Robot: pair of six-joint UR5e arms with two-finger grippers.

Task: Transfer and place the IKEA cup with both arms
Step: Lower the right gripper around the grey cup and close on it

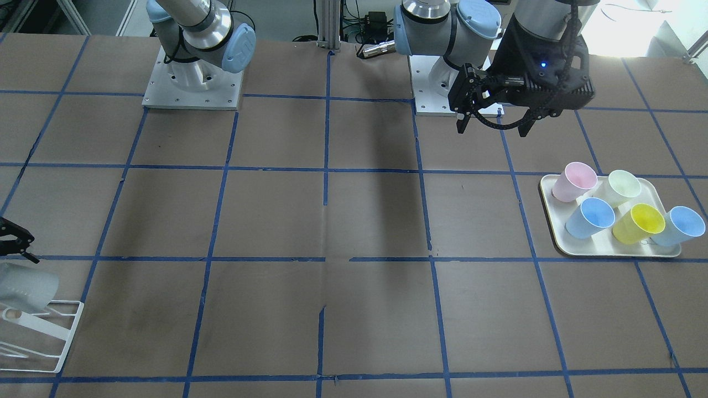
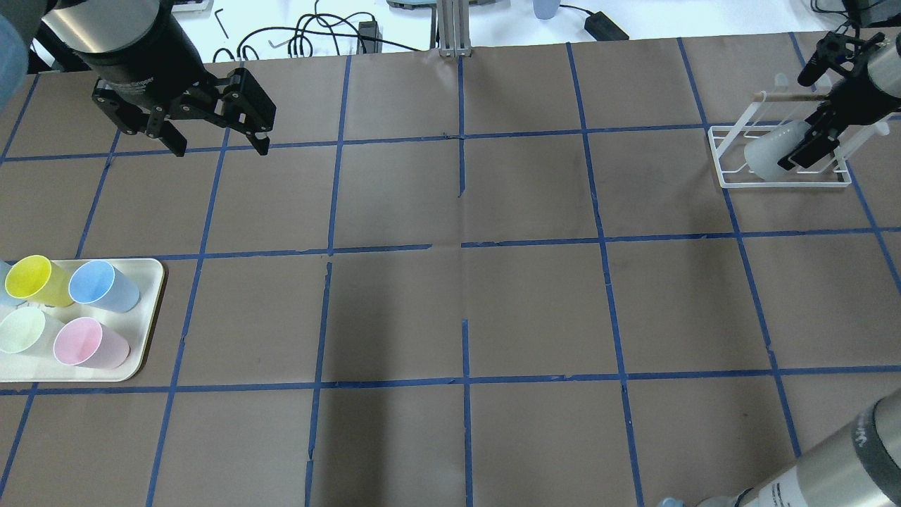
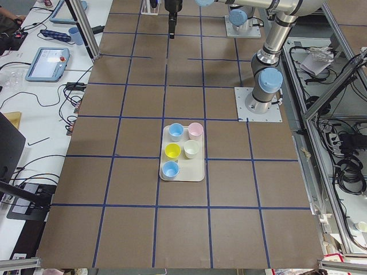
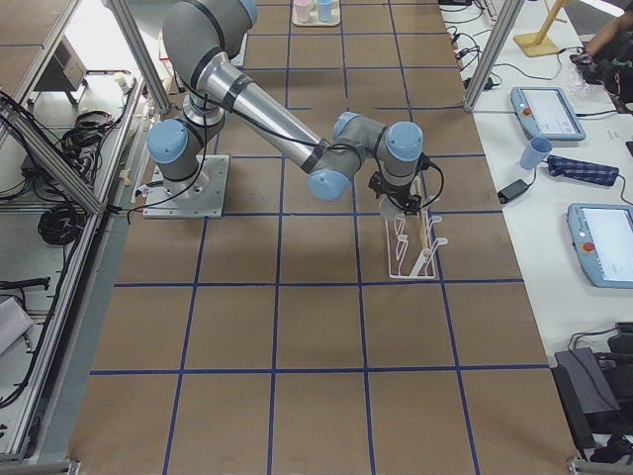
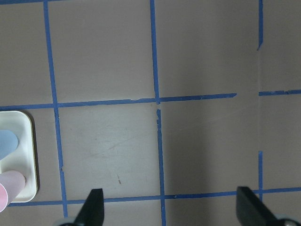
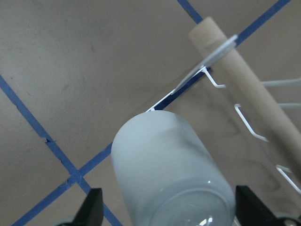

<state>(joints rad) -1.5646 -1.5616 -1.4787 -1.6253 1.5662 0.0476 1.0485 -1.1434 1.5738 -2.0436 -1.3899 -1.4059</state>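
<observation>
The IKEA cup [image 2: 771,151] lies tilted on the white wire rack [image 2: 774,184] near the table's far right corner; the right gripper [image 2: 799,118] brackets it with fingers spread to either side, not clamped on it. The left gripper [image 2: 222,149] hangs released and empty above the table toward its far left corner; the tray [image 2: 151,317] of coloured cups sits at the left edge. Judging by this, the transfer looks still to be done and the cup is on the rack; what seems next is for the right gripper to close on the cup.
</observation>
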